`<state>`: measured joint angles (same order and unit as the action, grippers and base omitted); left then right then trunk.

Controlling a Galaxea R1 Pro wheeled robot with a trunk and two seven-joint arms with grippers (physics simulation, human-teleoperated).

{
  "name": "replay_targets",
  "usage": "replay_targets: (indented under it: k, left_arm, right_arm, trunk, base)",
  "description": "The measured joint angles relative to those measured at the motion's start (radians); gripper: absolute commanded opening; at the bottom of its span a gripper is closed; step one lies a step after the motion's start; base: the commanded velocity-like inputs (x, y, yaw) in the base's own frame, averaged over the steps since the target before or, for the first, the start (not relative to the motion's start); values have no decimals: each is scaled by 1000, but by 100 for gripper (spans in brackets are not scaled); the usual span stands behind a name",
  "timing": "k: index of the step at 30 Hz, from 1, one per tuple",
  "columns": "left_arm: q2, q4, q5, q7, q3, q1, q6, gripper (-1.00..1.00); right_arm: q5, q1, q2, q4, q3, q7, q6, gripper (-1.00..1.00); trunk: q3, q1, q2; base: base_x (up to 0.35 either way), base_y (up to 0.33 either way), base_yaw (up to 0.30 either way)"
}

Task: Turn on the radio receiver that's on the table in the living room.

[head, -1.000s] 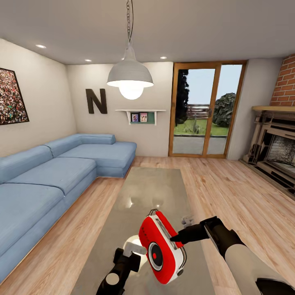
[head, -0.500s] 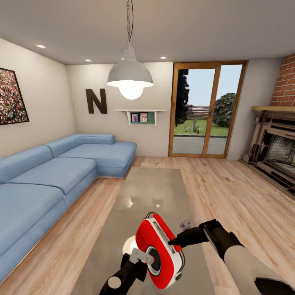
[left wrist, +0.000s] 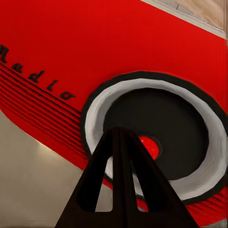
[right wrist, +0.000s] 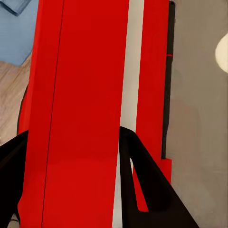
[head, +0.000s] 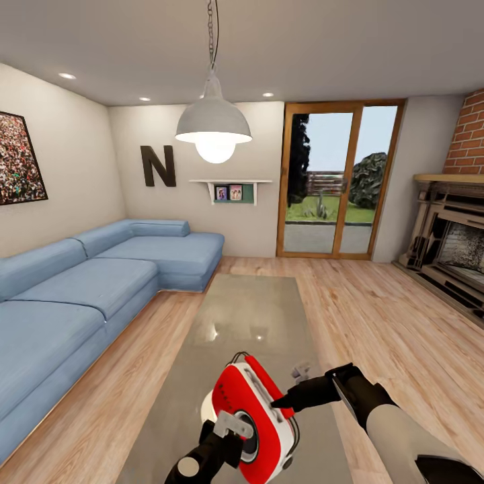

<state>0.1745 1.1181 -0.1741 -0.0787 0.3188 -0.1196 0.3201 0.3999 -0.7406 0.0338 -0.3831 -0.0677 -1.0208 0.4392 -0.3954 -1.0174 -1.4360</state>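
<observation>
The red radio receiver (head: 235,396) with white trim is held tilted just above the near end of the glossy grey table (head: 249,309). My right gripper (head: 279,402) is shut on the radio's edge. In the right wrist view its dark fingers (right wrist: 142,185) sit either side of the red body (right wrist: 80,95). My left gripper (head: 232,425) is shut, and its tips are against the round dark dial on the radio's face. In the left wrist view the joined fingers (left wrist: 121,156) point at the dial's (left wrist: 166,114) red centre.
A blue L-shaped sofa (head: 81,289) runs along the left of the table. The white pendant lamp (head: 214,124) hangs above it. Glass doors (head: 336,181) stand at the back and a brick fireplace (head: 450,242) on the right. Wood floor surrounds the table.
The right gripper has carried the radio leftward and a little lower. The left gripper has moved from beside the radio to the dial on its face.
</observation>
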Motion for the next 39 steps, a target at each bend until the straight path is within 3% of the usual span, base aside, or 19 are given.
replay_targets:
  k: [9, 39]
  left_arm:
    - [0, -17, 1, -57, 0, 0, -2, -100]
    - [0, -42, -4, -53, -4, -2, -4, -100]
  right_arm:
    - [1, 0, 0, 0, -1, -50, 0, -100]
    - [4, 0, 0, 0, -1, -43, -1, -100]
  trunk:
    - [0, 0, 0]
    - [0, 0, 0]
  base:
    - [0, 0, 0]
    - [0, 0, 0]
